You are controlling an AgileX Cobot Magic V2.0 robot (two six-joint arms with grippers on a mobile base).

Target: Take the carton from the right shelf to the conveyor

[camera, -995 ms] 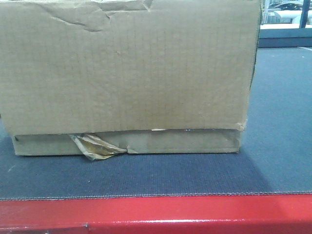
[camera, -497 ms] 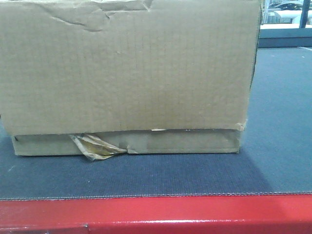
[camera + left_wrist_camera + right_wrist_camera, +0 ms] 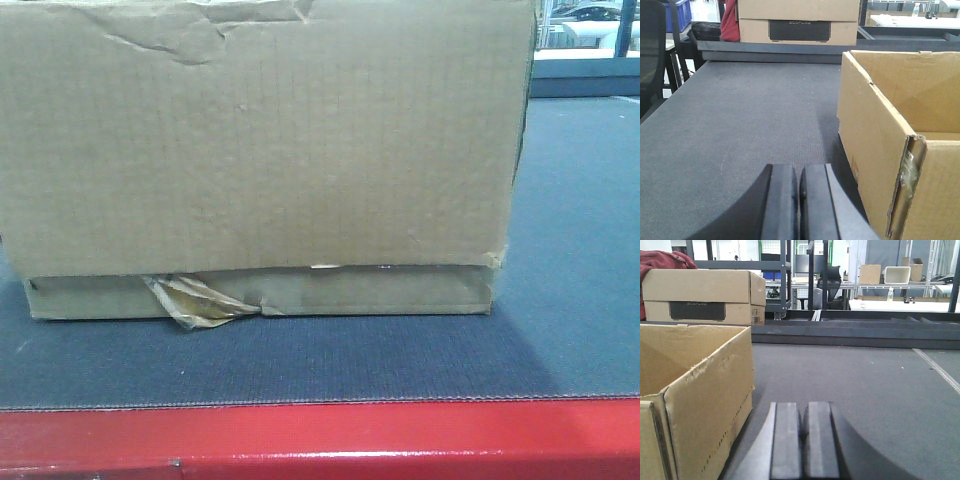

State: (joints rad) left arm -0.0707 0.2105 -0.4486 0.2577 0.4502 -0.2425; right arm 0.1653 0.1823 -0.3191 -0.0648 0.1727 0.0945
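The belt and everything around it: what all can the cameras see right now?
carton: one, plain brown, open-topped, resting on the belt, torn tan tape at its lower flap.
conveyor: one, dark grey woven belt with a red front edge.
second box: one, tan with a dark label, beyond the belt's far end.
red cloth: one, beside that box.
black chair: one, left of the belt.
left gripper: one, black, jaws together, beside the carton.
right gripper: one, black, jaws together, on the carton's other side.
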